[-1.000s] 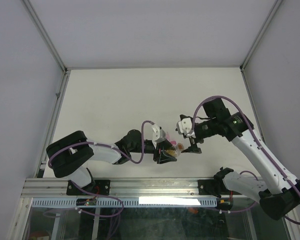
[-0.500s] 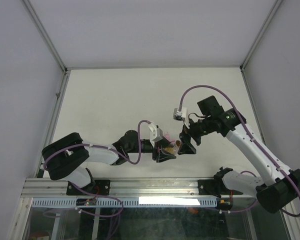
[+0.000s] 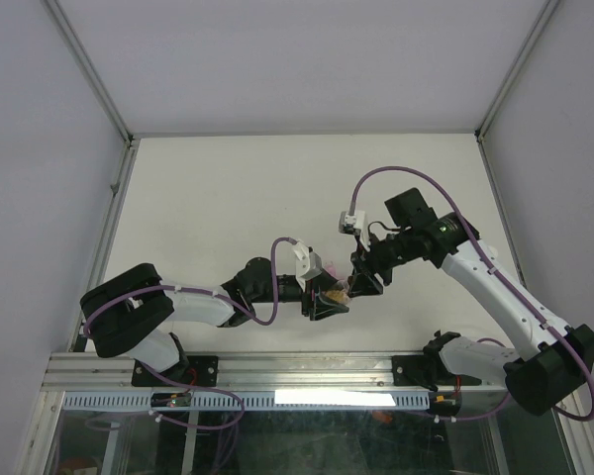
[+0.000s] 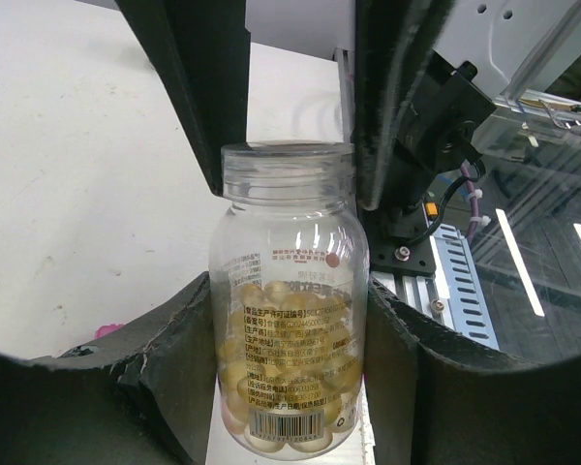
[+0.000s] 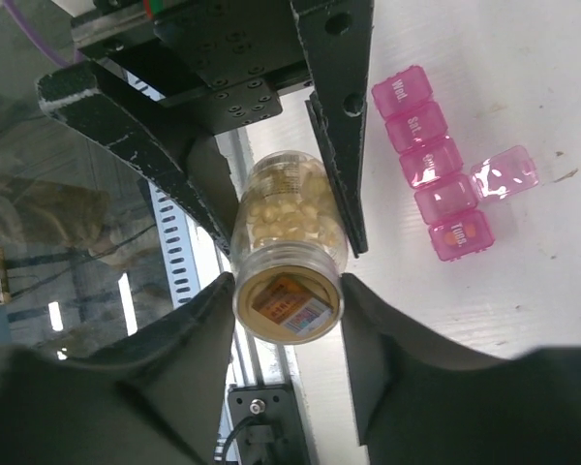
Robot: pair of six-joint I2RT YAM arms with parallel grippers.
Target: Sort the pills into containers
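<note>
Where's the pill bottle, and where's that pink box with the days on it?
pill bottle (image 4: 289, 291): left wrist view, on its clear labelled body.
pink pill box (image 5: 431, 160): right wrist view, on the middle compartment's lid.

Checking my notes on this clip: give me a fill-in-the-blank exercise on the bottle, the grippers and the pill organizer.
1. The left gripper holds a clear bottle full of ___ pills.
2. The bottle's threaded neck, between the fingers of the right gripper, has no ___ on it.
3. The magenta containers on the table form one row of ___ compartments.

Missing words: yellow; cap; five.
</note>
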